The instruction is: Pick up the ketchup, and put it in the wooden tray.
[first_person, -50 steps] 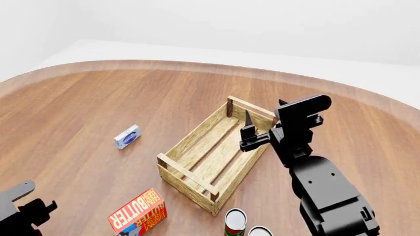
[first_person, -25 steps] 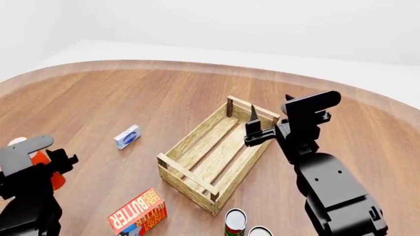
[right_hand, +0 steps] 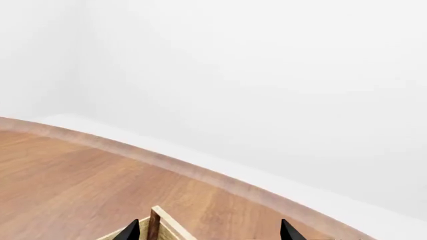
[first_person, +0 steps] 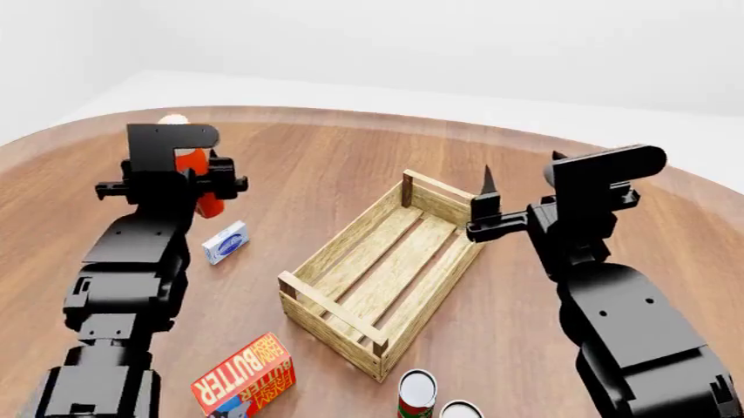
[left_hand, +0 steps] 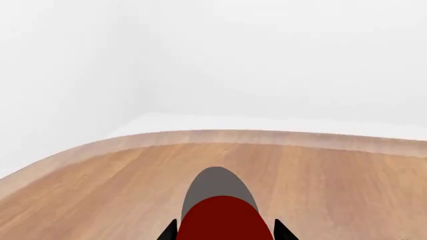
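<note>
Holding the ketchup (first_person: pixel 207 181) upright above the counter (first_person: pixel 348 157), the left gripper (first_person: pixel 186 187) sits at about ten o'clock from the wooden tray (first_person: pixel 384 274), well apart from it; the raised carry looks meant to clear the small blue-and-white packet (first_person: pixel 226 242) lying between bottle and tray, and the tray's low sides. In the left wrist view the red bottle (left_hand: pixel 223 220) fills the gap between the two dark jaw tips, so the jaws are closed only as far as the bottle's width and grip it on both sides. The right gripper (first_person: pixel 486 213) hangs by the tray's edge at roughly two o'clock, apparently parked out of the way; the right wrist view shows its tips spread wide with nothing between them, one tray corner post (right_hand: pixel 157 225) below. At the tray's seven o'clock lies the butter box (first_person: pixel 244 376), and two cans (first_person: pixel 436 396) stand near five o'clock. The tray is empty, so the placing step remains undone.
</note>
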Available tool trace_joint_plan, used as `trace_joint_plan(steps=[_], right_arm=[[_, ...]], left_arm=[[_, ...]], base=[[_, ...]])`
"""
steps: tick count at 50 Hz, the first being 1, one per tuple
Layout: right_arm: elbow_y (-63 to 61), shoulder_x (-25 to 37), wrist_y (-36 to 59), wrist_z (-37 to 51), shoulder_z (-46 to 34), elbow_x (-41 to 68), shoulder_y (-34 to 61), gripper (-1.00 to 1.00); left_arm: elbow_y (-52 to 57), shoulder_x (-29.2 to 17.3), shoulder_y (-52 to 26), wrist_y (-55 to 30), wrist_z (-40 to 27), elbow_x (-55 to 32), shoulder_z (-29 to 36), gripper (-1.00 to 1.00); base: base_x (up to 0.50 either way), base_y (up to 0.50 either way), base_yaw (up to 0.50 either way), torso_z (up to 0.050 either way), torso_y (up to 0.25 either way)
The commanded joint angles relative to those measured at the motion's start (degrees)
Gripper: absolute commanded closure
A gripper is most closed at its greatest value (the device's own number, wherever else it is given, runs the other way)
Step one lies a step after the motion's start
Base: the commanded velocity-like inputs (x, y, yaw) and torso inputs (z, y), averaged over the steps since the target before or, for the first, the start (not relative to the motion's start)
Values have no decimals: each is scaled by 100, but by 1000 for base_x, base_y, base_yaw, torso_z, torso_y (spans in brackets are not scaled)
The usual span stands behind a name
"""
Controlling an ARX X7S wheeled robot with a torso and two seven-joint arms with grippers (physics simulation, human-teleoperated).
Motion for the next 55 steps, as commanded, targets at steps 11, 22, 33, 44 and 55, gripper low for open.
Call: trace_joint_plan(steps=[11,22,33,44,55], right_arm=[[-681,340,475,330,481,175,-297,-100],[-1028,525,606,486,875,310,-614,-100],[-1615,724,794,693,1450,520,-1227,-100],[-1812,796,971,842,1704,595,-1412,-100],[-1893,905,1185,869,1924,741,-1362,-100]], left_arm=[[-3000,1295,-1888,1306,917,48,833,100],[-3610,1411,-2313,1819,472,-3112,3864,100],[-3436,1411,-2372,2211,106,-5790,6663,100],[-3155,1412,-2503,2194,-54,-7277,7941,100],[-2866,1412,-2595,2169,-233,-7476,8227,100]], base=[[0,0,0,0,0],[0,0,0,0,1],[0,0,0,0,0],[0,0,0,0,1],[0,0,0,0,0]])
